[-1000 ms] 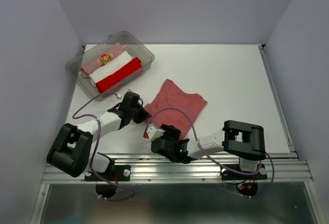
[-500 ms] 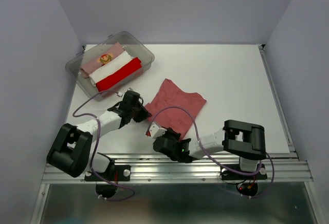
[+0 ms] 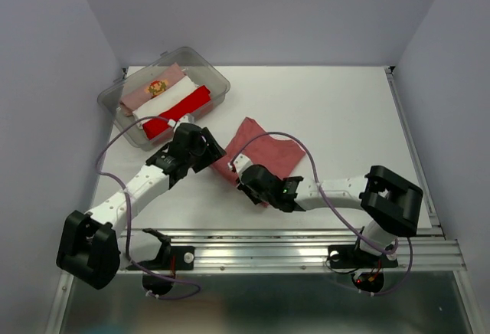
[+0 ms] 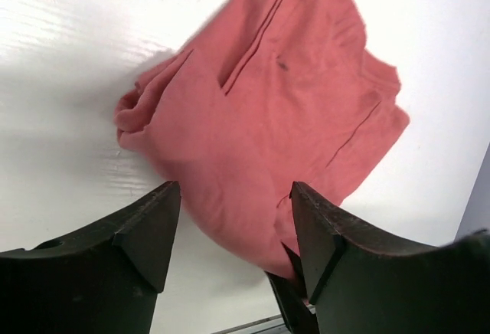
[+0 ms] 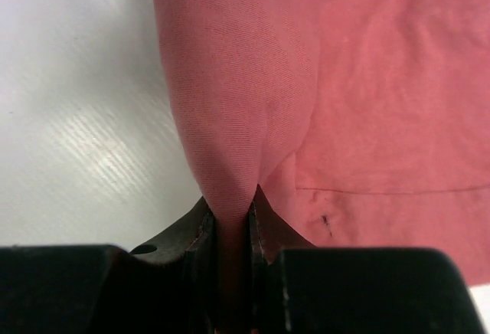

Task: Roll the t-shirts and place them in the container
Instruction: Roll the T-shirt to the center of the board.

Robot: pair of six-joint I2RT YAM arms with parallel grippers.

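Note:
A large brick-red t-shirt (image 3: pixel 268 150) lies crumpled on the white table, and fills the left wrist view (image 4: pixel 268 96) and the right wrist view (image 5: pixel 383 96). My right gripper (image 3: pixel 251 183) (image 5: pixel 230 223) is shut on a raised fold at its near left edge. At the shirt's left side hovers my left gripper (image 3: pixel 213 155) (image 4: pixel 233 215), open, with the cloth below its fingers and nothing gripped. Rolled t-shirts lie side by side in the tub: pale pink with a print (image 3: pixel 155 89), white (image 3: pixel 170 100) and bright red (image 3: pixel 184 110).
A clear plastic tub (image 3: pixel 217 81) stands at the back left of the table (image 3: pixel 352 112), just beyond my left arm. The metal rail (image 3: pixel 306 251) runs along the near edge. Grey walls close in both sides.
My left gripper has opened, let go of the shirt and lifted away from the front. My right gripper closed on the shirt's near edge and has barely moved it.

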